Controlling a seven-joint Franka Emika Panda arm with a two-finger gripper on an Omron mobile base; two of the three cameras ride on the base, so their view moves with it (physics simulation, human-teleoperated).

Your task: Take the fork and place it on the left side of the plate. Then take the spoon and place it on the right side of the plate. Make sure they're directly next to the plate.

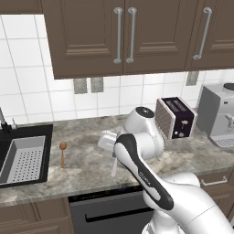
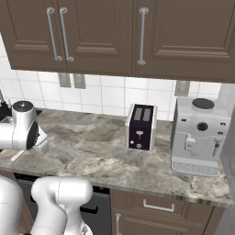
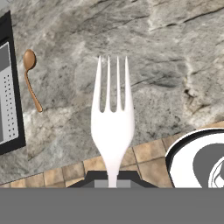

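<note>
**Pale fork clamped in the claw above the counter**

The slim, pale silver-white fork [image 3: 112, 127] is gripped by its handle in the two-finger claw [image 3: 112, 178], the jaws clenched on it. In the hand view the tines are seen pointing straight away from the claw, over the grey-veined stone counter [image 3: 166, 52]. In the left base view the fork [image 1: 114, 168] is seen hanging below the white hand, above the counter's front part.

The small brown wooden spoon [image 3: 30, 78] is seen lying flat on the counter, well apart from the claw, up and to the left of the fork's tines in the hand view, near the black sink [image 1: 25, 157]. In the left base view the spoon [image 1: 62, 153] lies between sink and hand.
</note>
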